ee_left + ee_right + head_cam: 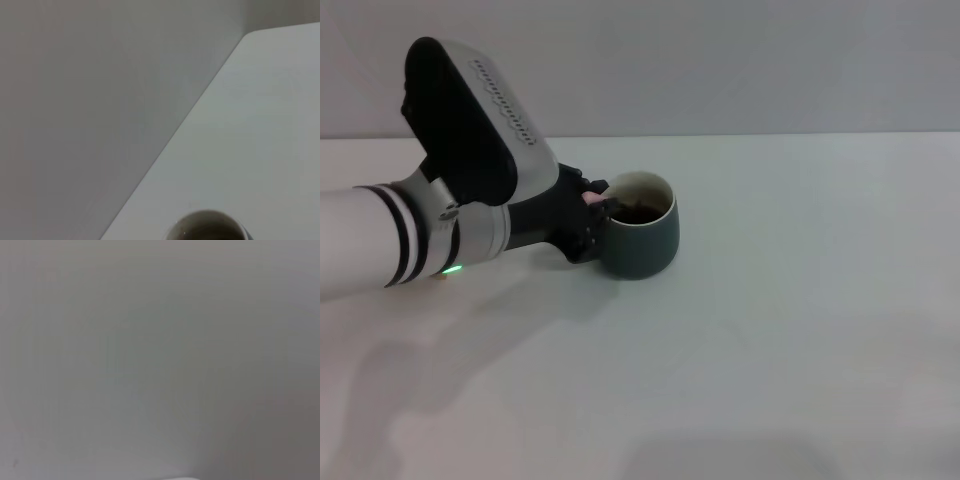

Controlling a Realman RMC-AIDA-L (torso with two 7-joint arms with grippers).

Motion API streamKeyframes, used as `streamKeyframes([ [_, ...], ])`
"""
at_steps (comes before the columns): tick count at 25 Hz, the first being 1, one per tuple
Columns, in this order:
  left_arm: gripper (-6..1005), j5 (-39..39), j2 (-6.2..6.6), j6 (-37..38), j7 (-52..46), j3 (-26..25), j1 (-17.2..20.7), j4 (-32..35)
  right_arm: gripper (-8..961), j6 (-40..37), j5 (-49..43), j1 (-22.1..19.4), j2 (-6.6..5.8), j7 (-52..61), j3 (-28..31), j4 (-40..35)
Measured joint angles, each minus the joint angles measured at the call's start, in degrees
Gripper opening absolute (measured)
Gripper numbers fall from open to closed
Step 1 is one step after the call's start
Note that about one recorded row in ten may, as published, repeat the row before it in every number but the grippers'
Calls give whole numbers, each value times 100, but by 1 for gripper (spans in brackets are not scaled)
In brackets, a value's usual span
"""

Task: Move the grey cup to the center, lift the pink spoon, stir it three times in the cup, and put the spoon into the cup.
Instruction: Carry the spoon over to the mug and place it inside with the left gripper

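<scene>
The grey cup (645, 245) stands on the white table near the middle of the head view, with dark liquid inside. My left gripper (596, 208) is at the cup's left rim, shut on the pink spoon (590, 199). Only a small pink bit of the handle shows between the black fingers. The spoon's bowl end points into the cup, and I cannot make it out against the liquid. In the left wrist view only the cup's pale rim (207, 222) shows at the picture's edge. My right gripper is out of view.
The white table (800, 330) stretches to the right and front of the cup. A grey wall (720, 60) stands behind the table's far edge. The right wrist view shows only plain grey surface.
</scene>
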Motion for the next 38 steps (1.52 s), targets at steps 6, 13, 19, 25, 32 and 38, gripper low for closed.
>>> streamKeyframes([
  [6,147,1,-5,37,-20,22,-354,374,0,-142,0,-85,0,0,-11,15],
  [13,148,-28,-14,115,-30,44,-534,611,-1,-156,-17,-101,-1,0,-18,17],
  [19,148,-52,-30,256,-24,293,-582,586,-1,-145,-42,-90,-1,0,-29,83],
  [25,149,-33,-20,222,-40,372,-522,509,-2,-100,-45,-55,-9,0,-29,87],
  [32,147,-15,-5,220,-45,283,-450,506,0,-83,-45,-46,-5,0,-54,87],
  [38,145,-9,-4,262,-15,64,-500,600,-1,-79,-45,-65,-1,0,-88,87],
])
